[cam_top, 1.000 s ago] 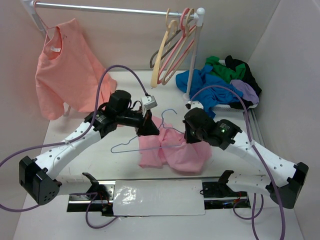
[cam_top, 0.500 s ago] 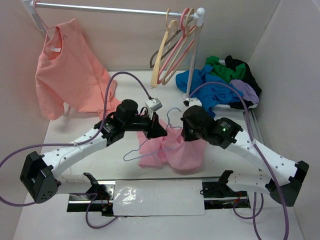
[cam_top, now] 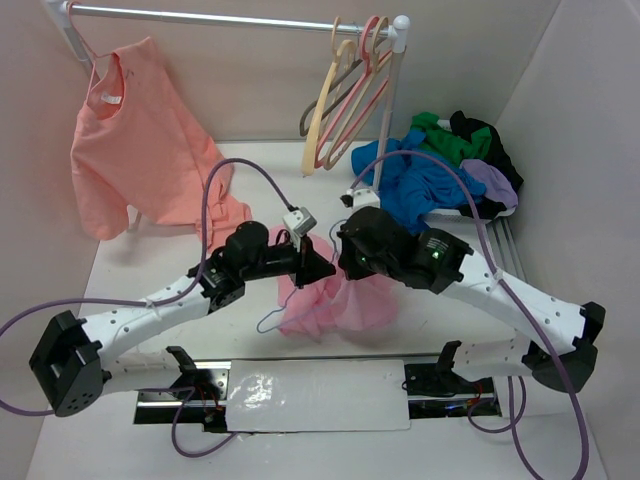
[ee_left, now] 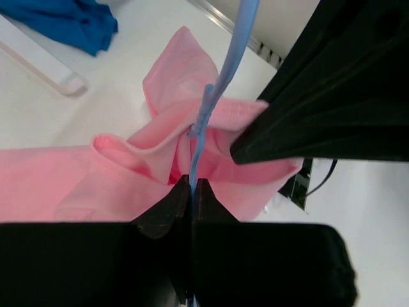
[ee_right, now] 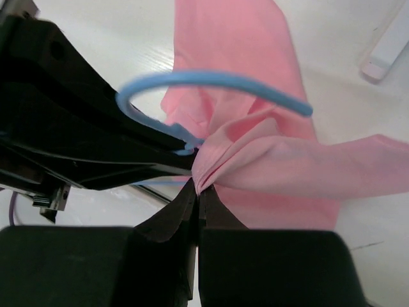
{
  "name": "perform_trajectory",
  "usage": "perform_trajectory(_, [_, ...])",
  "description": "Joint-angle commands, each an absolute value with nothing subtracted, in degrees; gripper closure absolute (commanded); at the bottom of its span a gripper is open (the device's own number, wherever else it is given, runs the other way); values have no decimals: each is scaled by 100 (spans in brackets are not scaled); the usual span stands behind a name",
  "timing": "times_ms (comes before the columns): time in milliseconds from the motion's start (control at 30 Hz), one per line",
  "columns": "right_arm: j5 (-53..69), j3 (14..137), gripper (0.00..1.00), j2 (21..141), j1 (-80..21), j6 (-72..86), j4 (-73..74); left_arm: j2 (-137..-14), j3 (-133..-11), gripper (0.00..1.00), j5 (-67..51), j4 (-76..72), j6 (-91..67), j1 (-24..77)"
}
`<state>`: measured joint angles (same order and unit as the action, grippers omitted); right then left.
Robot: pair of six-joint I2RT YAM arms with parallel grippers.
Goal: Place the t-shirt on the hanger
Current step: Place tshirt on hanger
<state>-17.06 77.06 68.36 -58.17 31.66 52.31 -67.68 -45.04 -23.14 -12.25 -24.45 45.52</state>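
Left gripper (ee_left: 192, 187) jaws pinched down to a slit on the thin blue wire of the hanger (ee_left: 231, 57), nothing else between them. From the jaws the wire runs straight away and then leans up to the right in the left wrist view, past a small twisted joint just above the pink folds. Right gripper (ee_right: 197, 189) jaws pressed together on a gathered fold of the t-shirt (ee_right: 255, 160), cloth pleated right at the tips. The hanger's hook arches just above that pinch in the right wrist view, curving from left over to right with its open side facing down toward the jaws, and the hook's base touches the fold. The two grippers sit tip to tip, almost touching, each black body filling the side of the other's view. In the top view the t-shirt is a crumpled bunch under and just in front of both grippers, spread roughly left to right; neck and hem direction cannot be told, nor whether it is off the table (cam_top: 125, 255). One corner of the hanger pokes out at the bunch's lower left, so its long axis runs diagonally from there up toward the grippers. Farther back: a salmon shirt (cam_top: 135, 130) hanging at the left end of a rail (cam_top: 230, 17), cream and pink hangers (cam_top: 345, 95) at the right end, and a pile of clothes (cam_top: 450, 165), blue and green, to the right of it.
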Motion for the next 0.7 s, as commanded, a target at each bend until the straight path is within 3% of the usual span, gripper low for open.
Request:
perform_trajectory(0, [-1881, 7910, 100, 6864, -6072, 3243, 5106, -6364, -4290, 100, -1759, -2204, -2636, 4570])
perform_trajectory(67, [-1794, 7971, 97, 6786, -6143, 3243, 5106, -6180, -4045, 100, -1496, -2372, -2689, 4570])
perform_trajectory(133, [-1740, 7972, 84, 6724, -6144, 3243, 5106, -6039, -3868, 100, -1337, -2802, -2803, 4623])
perform_trajectory(167, [-1740, 8050, 71, 6724, -6144, 3313, 5106, -5960, -3632, 100, -1205, -3013, -2865, 4623])
perform_trajectory(367, [-2459, 8437, 40, 6549, -6275, 3840, 5766, -5353, -2762, 100, -800, -4418, -2988, 4676])
perform_trajectory(433, [-2679, 8359, 38, 6277, -6275, 4060, 5670, -5221, -2628, 100, -686, -4526, -2988, 4676])
perform_trajectory(567, [-2796, 7885, 54, 6030, -6275, 4578, 4942, -4826, -2497, 100, -431, -4526, -2988, 4729])
perform_trajectory(667, [-2532, 7403, 56, 5977, -6223, 5000, 4063, -4457, -2365, 100, -150, -4465, -2988, 4729])
